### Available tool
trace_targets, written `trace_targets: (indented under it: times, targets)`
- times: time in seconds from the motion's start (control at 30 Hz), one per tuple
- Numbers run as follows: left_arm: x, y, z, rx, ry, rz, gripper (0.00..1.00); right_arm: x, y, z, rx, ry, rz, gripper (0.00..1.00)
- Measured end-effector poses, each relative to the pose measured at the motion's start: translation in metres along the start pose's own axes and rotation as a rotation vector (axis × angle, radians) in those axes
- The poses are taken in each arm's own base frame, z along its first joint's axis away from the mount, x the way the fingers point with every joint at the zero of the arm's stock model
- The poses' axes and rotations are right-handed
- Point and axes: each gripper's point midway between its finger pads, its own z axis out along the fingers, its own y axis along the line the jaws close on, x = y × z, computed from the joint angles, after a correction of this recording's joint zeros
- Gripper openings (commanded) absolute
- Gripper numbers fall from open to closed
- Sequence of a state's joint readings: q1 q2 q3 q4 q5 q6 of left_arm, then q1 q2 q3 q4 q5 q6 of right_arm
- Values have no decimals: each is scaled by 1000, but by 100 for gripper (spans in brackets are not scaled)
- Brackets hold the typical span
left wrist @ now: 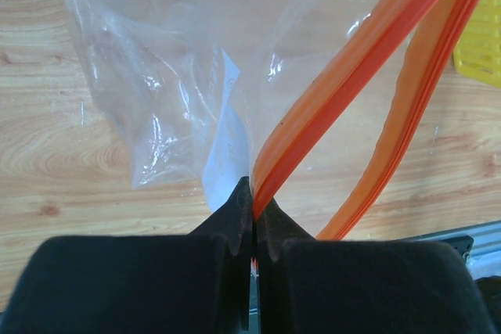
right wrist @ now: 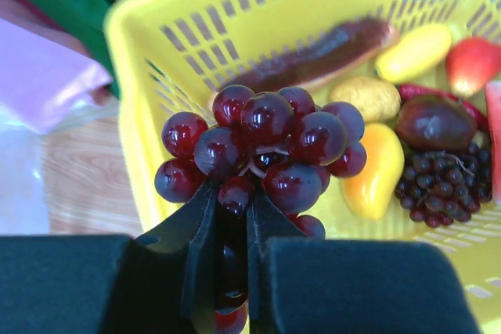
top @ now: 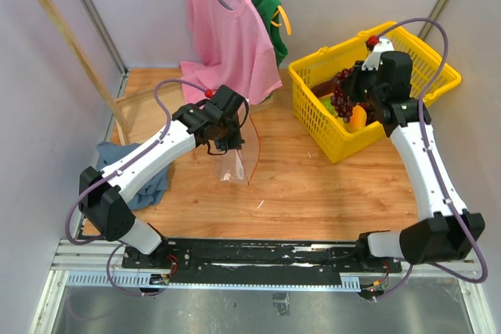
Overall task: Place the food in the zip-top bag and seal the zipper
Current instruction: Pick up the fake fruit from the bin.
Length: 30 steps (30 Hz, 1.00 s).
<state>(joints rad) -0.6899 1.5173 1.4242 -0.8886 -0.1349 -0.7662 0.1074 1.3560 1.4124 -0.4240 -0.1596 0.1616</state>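
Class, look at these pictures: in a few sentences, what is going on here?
The left tool pinches the orange zipper of the clear zip-top bag, holding it up with its mouth open. The right tool grips a bunch of dark red grapes over the yellow basket. No food is in the bag yet.

Table (top: 313,185): wooden top, carrying everything here.
Basket (top: 319,121): yellow, sitting at the far right.
Cloth (top: 156,183): blue-grey, lying crumpled at the left edge.
Rack (top: 78,60): wooden, standing at the far left.
Bag (top: 233,168): clear, its lower end seeming to be touching the wood mid-table.
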Motion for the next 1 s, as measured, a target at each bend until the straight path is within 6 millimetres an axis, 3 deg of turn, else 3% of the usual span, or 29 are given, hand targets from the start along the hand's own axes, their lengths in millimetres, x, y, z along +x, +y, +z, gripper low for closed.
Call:
trace_targets:
  times: [0.17,0.33,0.53,0.67,0.83,1.0]
  targets:
    - [-2,-5,-1,22,-5,-11,0,-39,39,-37,-85,-169,-16,1]
    - [-4,-11,-3,51,-10,-33,0,-61,98,-70,-250,-298,-14,1]
    - [-3,-18,-12,109,-22,-81,0,-46,169,-95,-478,-365,23,1]
    - [-3,-27,-16,158,-22,-111,0,-25,208,-99,-594,-372,37,1]
    - [0,-34,-16,196,-8,-142,0,-5,242,-100,-698,-373,41,1]
    - [5,-35,-13,215,6,-161,0,11,255,-94,-746,-386,43,1]
